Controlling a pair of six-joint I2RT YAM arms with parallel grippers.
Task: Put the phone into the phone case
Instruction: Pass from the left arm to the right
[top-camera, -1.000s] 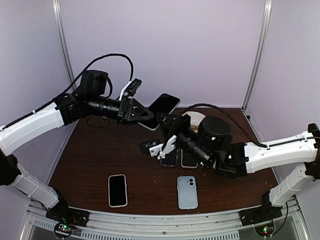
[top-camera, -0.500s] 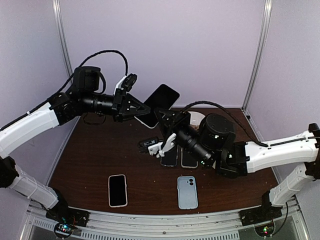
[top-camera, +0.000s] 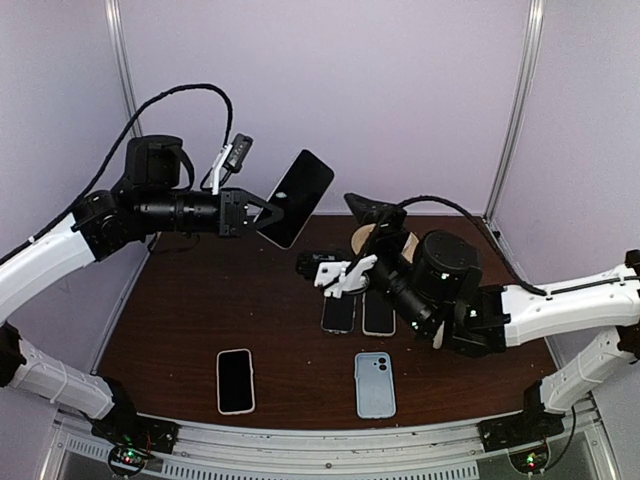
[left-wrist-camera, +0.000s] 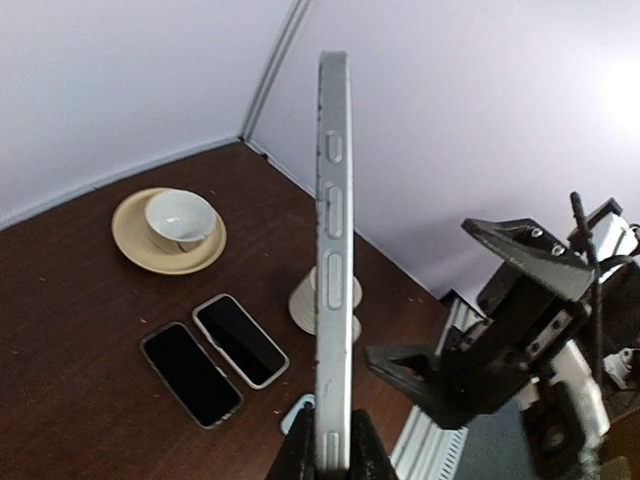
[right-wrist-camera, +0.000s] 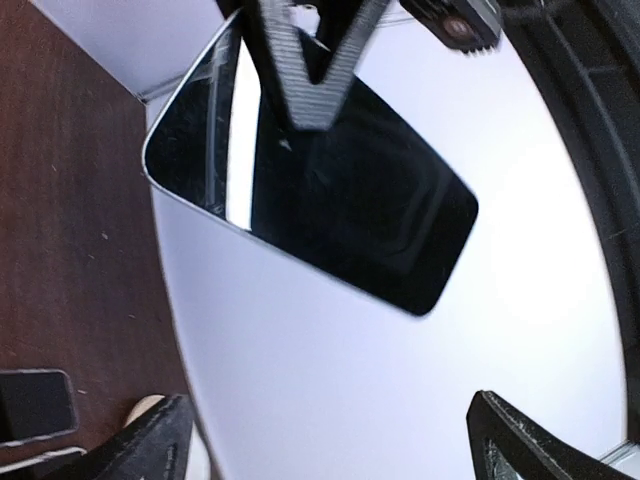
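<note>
The phone (top-camera: 295, 197) is hanging in the air above the far left part of the table (top-camera: 200, 310), tilted with its dark screen toward the room. It is sitting higher and further left than a second ago. Your left gripper (top-camera: 262, 213) is clamping it by the lower end, jaws tight on its thin edge, as the left wrist view shows (left-wrist-camera: 333, 260). Your right gripper (top-camera: 355, 240), nearly closed a second ago, is now standing spread wide, holding nothing, a little apart from the phone. It is facing the phone's screen (right-wrist-camera: 310, 215). The pale blue phone case (top-camera: 375, 384) is lying flat near the front edge. Two dark phones (top-camera: 358, 313) are lying side by side behind it, a white-rimmed phone (top-camera: 235, 380) is lying to its left, and a cup (left-wrist-camera: 180, 215) is sitting on its saucer (left-wrist-camera: 135, 235) at the back.
</note>
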